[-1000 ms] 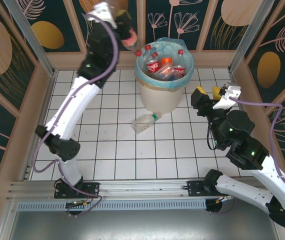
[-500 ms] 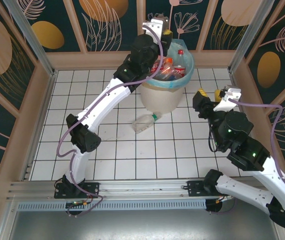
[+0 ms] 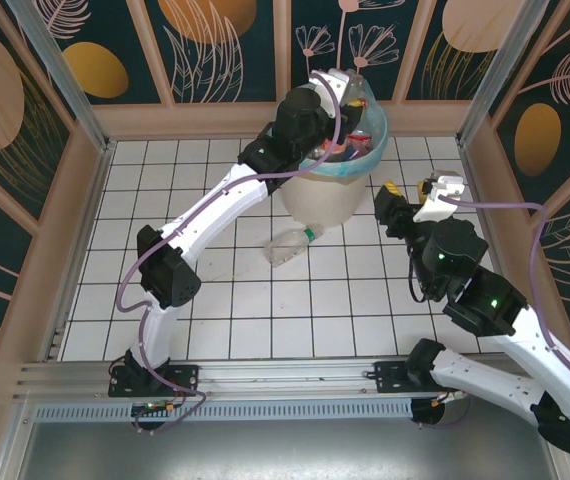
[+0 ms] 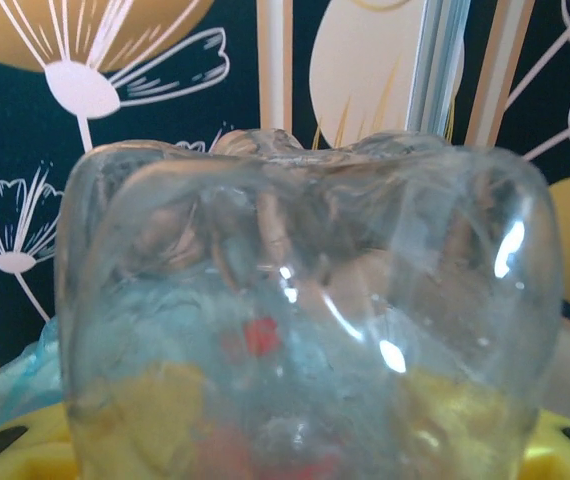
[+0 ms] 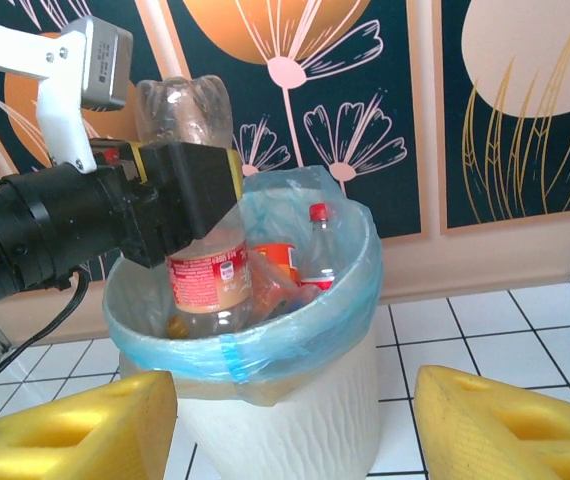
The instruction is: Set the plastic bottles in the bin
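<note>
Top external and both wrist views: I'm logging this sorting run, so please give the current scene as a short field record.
Left gripper: shut on a clear red-labelled bottle, base up, over the bin
Right gripper: open, empty, facing the bin
Bin contents: several bottles
Left to do: one clear green-capped bottle lying on the tiles in front of the bin

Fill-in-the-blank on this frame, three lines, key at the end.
The left end effector holds a bottle with a ___ label over the bin.
The right end effector, gripping nothing, is ___ (open/shut).
The bottle lying on the tiles has a ___ cap.
Missing: red; open; green.
</note>
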Robot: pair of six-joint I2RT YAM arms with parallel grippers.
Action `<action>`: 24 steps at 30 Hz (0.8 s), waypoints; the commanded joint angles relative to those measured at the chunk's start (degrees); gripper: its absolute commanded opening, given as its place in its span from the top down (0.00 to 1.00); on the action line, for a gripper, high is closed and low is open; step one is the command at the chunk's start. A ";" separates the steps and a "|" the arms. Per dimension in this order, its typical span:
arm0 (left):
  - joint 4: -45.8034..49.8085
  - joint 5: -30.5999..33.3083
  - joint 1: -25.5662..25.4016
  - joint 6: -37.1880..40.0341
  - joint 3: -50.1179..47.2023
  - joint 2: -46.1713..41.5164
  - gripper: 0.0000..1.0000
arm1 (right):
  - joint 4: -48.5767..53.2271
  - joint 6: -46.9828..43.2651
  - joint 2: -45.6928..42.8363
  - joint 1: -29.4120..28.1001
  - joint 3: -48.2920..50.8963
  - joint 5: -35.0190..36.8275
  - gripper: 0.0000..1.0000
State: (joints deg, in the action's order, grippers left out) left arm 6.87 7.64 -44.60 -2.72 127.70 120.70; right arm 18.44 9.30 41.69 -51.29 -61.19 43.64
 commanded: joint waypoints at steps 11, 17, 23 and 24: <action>5.52 -0.47 -0.22 2.37 -4.83 0.43 0.52 | 0.64 1.07 0.05 0.40 1.19 0.46 0.35; 6.13 1.94 -0.03 1.39 -5.93 0.41 0.52 | 0.94 1.33 0.29 0.40 1.45 0.22 0.34; 10.52 6.94 3.52 -10.54 7.68 1.74 0.51 | 0.94 1.01 0.47 0.40 0.98 0.17 0.34; 11.79 7.46 4.28 -13.00 10.12 2.15 0.49 | 0.82 0.95 0.51 0.40 0.98 0.22 0.34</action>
State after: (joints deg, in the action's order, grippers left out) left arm 13.41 11.07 -43.22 -7.42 130.93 122.08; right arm 19.57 9.50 42.17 -51.29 -60.55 43.46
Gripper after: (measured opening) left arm 0.509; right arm 0.658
